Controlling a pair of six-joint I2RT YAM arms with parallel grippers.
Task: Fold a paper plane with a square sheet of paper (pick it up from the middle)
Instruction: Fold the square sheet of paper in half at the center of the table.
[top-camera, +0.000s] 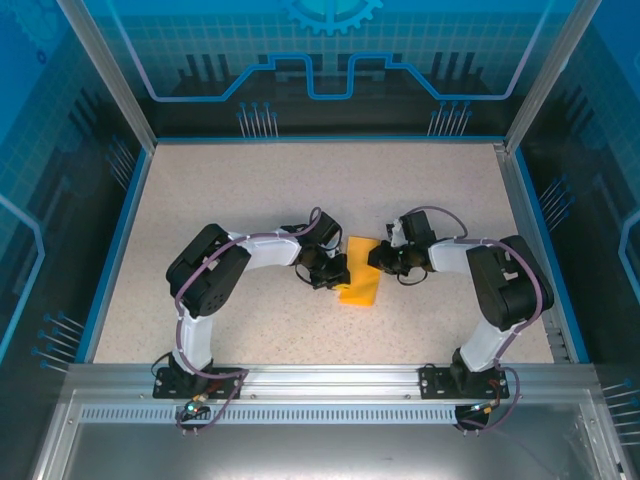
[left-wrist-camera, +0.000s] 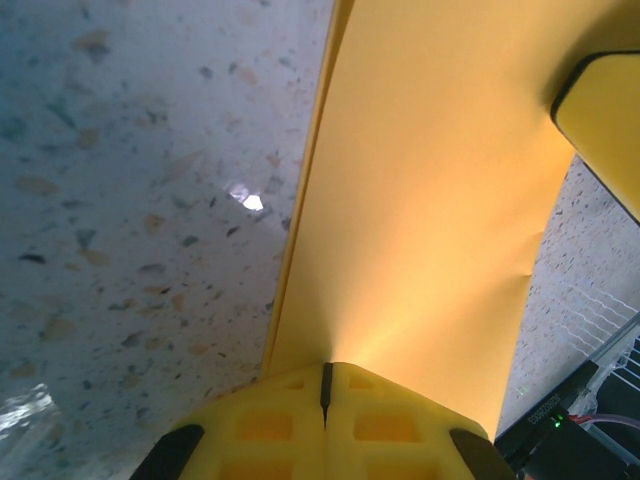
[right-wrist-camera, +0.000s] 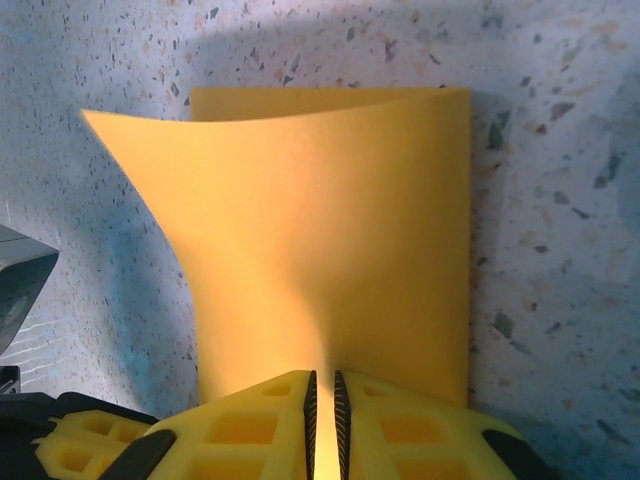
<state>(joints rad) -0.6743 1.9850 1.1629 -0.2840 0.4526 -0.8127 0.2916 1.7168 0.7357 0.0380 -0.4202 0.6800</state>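
The square sheet of paper (top-camera: 362, 290) is orange-yellow and folded over on the speckled table, between the two arms. In the right wrist view its lower layer lies flat while the upper layer of the paper (right-wrist-camera: 330, 220) curls up off it. My left gripper (top-camera: 340, 272) is shut on the sheet's left edge; in the left wrist view the paper (left-wrist-camera: 430, 200) runs out from its closed jaws (left-wrist-camera: 325, 385). My right gripper (top-camera: 375, 258) pinches the opposite edge, with paper filling the narrow slit between its jaws (right-wrist-camera: 322, 400). One of the right gripper's fingers (left-wrist-camera: 605, 120) shows at the sheet's far side. A paper plane is out of view.
The speckled table (top-camera: 250, 200) is ringed by a blue rim and dark enclosure walls (top-camera: 120, 200). An aluminium rail (top-camera: 320, 378) carrying both arm bases runs along the near edge. Both arms bend inward toward the table's middle.
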